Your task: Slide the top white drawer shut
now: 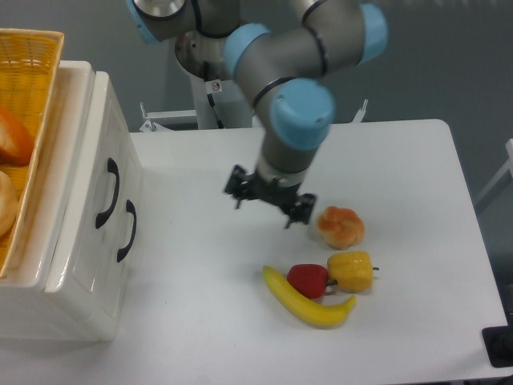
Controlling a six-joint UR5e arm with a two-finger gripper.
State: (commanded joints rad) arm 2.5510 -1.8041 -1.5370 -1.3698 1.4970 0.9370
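The top white drawer (pixel 103 192) is seen at the left of the desk (pixel 401 160), in the glossy white cabinet (pixel 76 281), its front apparently flush with the cabinet face, so it is judged closed or very nearly so. A stiff, smooth plastic box is suggested, likely light and easy to slide on its runners; a flat push on the front panel beside the black curved handle (pixel 110 192) would be preferred, since the gloss looks slippery for any pinch. The lower drawer (pixel 120 241), just beside it with a like handle, is also seen shut.

On top of the cabinet a yellow wicker basket (pixel 32 56) is set, and rounded orange and pale items (only partly in view) are held in it.

Well apart from the cabinet, toward the middle of the desk, the pincer (pixel 268 199) is held empty with its fingers spread wide. Farther still from the cabinet a bun (pixel 340 227), a yellow pepper (pixel 351 270), a red pepper (pixel 309 280) and a banana (pixel 309 305) are laid close together.
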